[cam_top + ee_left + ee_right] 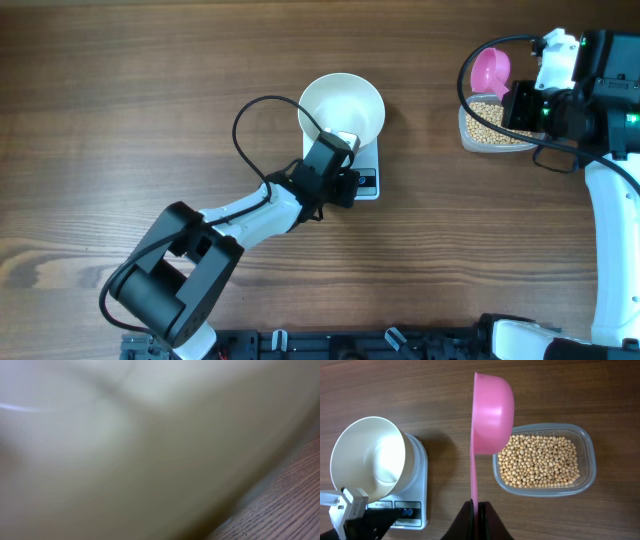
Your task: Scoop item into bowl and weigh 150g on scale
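Right hand [479, 510] clamped on pink scoop [492, 410], over edge of tub [587, 450] of beans [540, 460].
Left hand [338, 150] shut at buttons on scale [368, 182].

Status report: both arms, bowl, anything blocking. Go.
Left fingers shut at scale's buttons; bowl empty, on scale. Right fingers shut on pink scoop handle, over tub of beans. Nothing between scoop and bowl.

bare table [430, 200] between scale [366, 182] and tub [588, 460] gives clear passage. left arm [250, 215] blocks the near-left side of the bowl [342, 105]. pink scoop [492, 410] overhangs the tub's scale-side end.
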`<state>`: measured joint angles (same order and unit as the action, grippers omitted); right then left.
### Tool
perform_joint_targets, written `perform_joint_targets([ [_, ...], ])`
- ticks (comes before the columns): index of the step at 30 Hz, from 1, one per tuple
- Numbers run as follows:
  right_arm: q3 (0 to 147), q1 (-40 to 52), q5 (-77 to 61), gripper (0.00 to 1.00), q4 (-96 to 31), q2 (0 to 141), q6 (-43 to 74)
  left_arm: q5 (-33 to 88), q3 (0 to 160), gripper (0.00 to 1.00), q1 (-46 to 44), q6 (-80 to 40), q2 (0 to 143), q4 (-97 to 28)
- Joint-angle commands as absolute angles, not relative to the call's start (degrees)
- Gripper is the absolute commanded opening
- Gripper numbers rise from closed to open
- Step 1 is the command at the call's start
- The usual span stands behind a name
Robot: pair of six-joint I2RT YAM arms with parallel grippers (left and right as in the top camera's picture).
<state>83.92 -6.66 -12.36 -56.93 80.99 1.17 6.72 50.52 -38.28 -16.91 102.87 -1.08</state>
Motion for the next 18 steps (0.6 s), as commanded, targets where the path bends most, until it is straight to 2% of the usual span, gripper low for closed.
perform_joint_targets([
  [1,83.77,-6.72,-11.62,0.04,-56.75,80.25,0.05,3.4,50.24,0.04,-38.46,-17.41,104.73,-1.5],
  [18,83.77,-6.72,-11.62,0.04,-56.82,80.25,0.03,1.41,50.26,0.04,-38.46,-17.43,104.68,-2.37],
])
